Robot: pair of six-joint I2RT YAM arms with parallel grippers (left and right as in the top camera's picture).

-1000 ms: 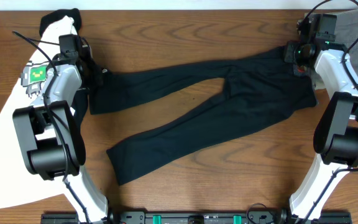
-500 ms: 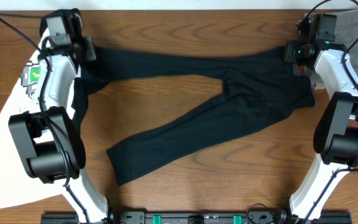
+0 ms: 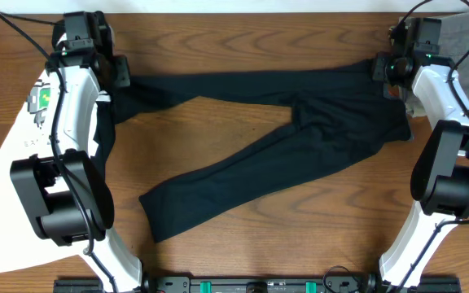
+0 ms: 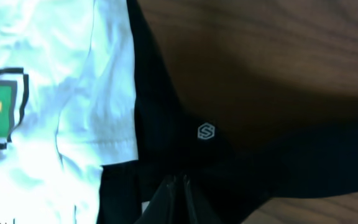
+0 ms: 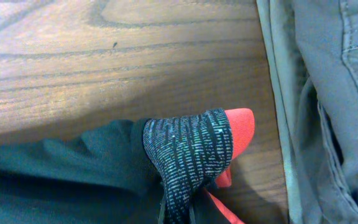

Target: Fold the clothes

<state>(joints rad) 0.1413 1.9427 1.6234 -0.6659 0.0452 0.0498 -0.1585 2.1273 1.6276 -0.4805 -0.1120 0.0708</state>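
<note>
My left gripper [image 4: 179,188], pinching the trousers [image 3: 324,130] beside the T-shirt [image 3: 6,179], now holds one leg [image 3: 218,84] straighter for folding; right gripper [image 5: 178,208] pinches the waistband [image 5: 191,149].

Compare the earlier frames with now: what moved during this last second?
The left pincer, shut on the trousers, carried the cuff of the upper leg toward the far edge of the table, drawing that leg straighter. The right pincer kept the waistband pinned; the lower leg stayed put.
</note>
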